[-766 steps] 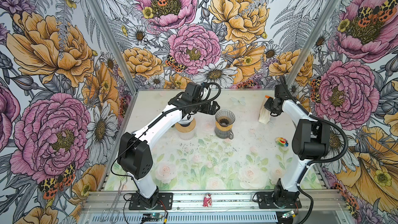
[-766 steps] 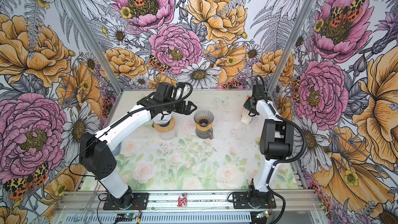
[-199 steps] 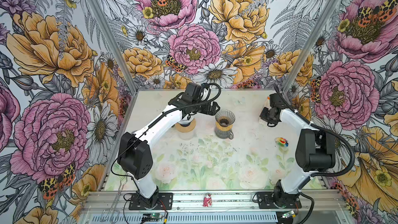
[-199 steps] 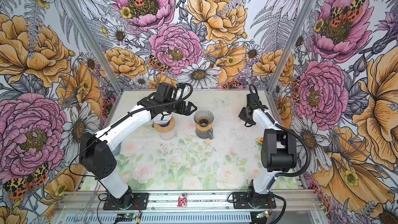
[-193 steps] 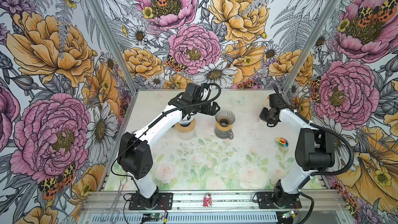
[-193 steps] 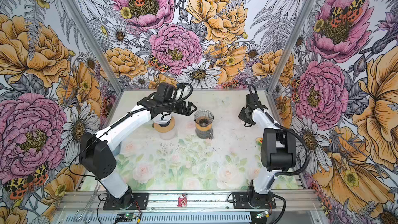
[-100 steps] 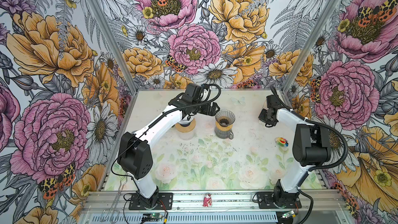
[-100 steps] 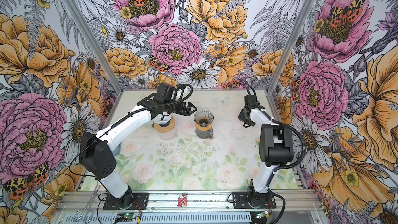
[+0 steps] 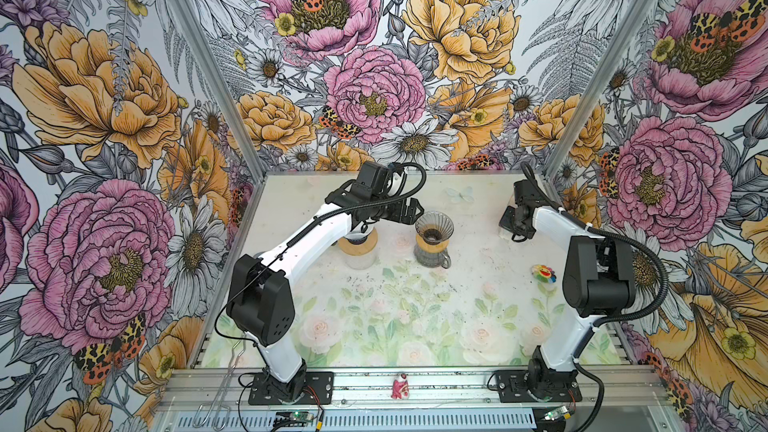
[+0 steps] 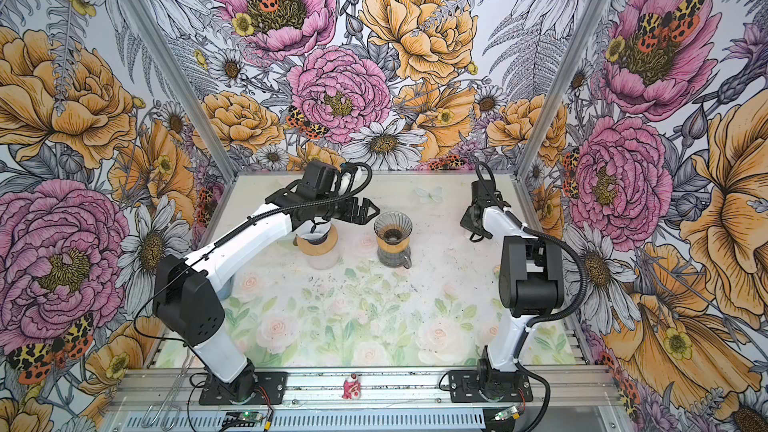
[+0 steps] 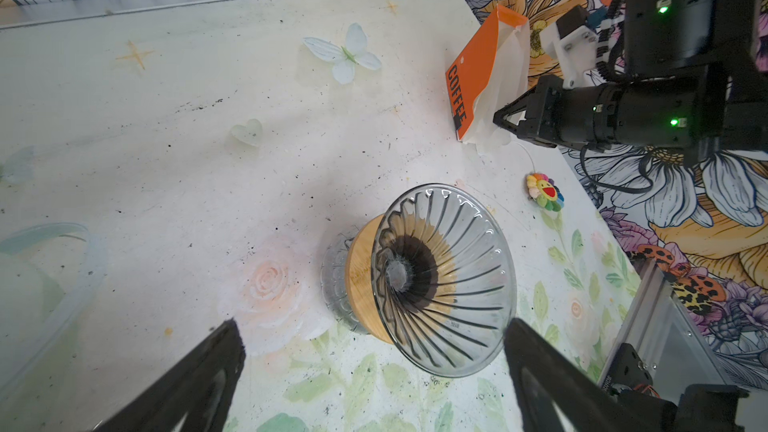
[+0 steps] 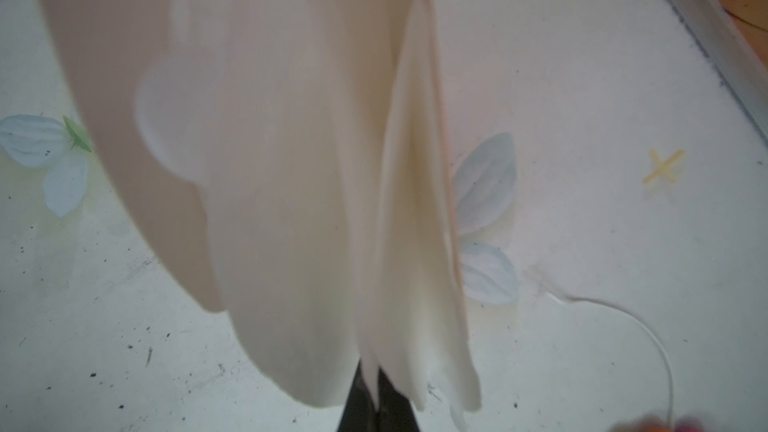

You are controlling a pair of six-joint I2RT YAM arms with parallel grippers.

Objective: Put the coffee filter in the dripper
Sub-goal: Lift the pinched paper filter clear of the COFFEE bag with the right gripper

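Right claw (image 11: 500,118) pinched together on bottom edge of coffee filter (image 12: 299,201), at far right corner of surface (image 9: 469,284). Filter leaning on orange pack (image 11: 467,76). Wrist view pretty blurry, could be more than one sheet caught. Dripper (image 9: 434,227) on glass carafe (image 9: 432,255), middle of far half, well apart from filter. Left claw (image 9: 409,211) wide apart, hovering just beside dripper rim, above jar with wooden collar (image 9: 357,245).

Your floral table (image 9: 374,309) is carrying the dripper (image 9: 434,228) mid-back, a wood-collared jar (image 9: 357,253) standing just left of it, and an orange filter pack (image 11: 471,76) and a flower toy (image 9: 543,273) sitting near the right edge.
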